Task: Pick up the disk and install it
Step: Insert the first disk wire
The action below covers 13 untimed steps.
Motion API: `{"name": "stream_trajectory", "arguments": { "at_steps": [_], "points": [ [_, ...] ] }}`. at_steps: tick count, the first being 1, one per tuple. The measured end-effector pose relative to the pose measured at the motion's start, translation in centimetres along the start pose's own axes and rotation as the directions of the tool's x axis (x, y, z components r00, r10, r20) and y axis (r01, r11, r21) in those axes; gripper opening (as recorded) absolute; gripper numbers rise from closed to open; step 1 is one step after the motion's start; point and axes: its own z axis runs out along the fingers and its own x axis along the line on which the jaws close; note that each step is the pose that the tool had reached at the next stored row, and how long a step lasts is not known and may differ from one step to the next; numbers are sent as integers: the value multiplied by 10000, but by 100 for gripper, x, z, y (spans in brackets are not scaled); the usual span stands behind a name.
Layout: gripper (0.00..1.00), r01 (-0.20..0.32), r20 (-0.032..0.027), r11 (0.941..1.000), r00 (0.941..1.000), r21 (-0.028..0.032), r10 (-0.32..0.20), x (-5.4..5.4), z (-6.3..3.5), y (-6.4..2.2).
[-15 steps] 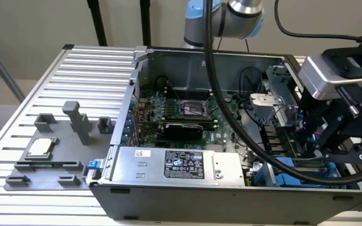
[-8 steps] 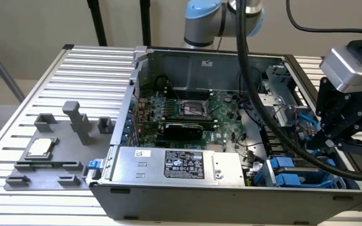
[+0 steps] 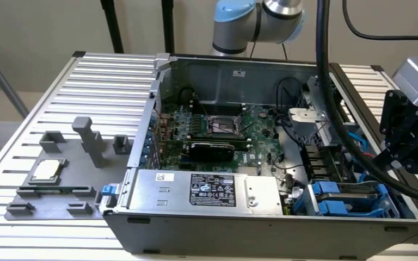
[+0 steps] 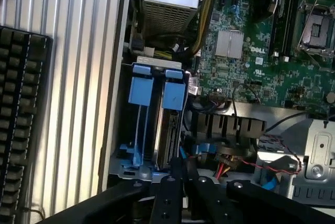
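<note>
the disk [image 4: 170, 130] sits inside the open computer case [image 3: 267, 239], standing on its edge in the drive bay [image 3: 383, 204] at the case's near corner on the exterior view's right. its blue frame caps its end, and its grey metal side runs down the slot. just beside it in the same bay stands a second blue frame [image 4: 138, 90], the two side by side and parallel.

my gripper [image 4: 183, 165] hangs above the case's edge on the exterior view's right, over the bay end of the case and near the disk's end. my fingers are drawn together — clear of the disk, as far as i can see.

along the near edge of the case, next to the bay, lies the long silver power-supply box [image 3: 202, 190] with its black label. the green motherboard [image 3: 231, 130] fills the middle of the case behind it.

outside the case, on the slatted worktop [image 3: 115, 81] toward the exterior view's left edge, a grey fixture tray [image 3: 20, 207] carries a small square processor chip [image 3: 47, 170] — well apart from me. a dark keyboard [image 4: 21, 119] lies on the worktop beyond the case wall nearest the bay.
</note>
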Motion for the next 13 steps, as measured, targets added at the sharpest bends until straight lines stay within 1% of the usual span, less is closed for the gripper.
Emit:
{"name": "stream_trajectory", "arguments": {
  "at_steps": [6,13],
  "points": [
    [0,6,-9,10000,10000,-5,-6,-72,114,-42],
    [0,73,-9,10000,10000,-36,-73,-69,225,-44]
  ]
}}
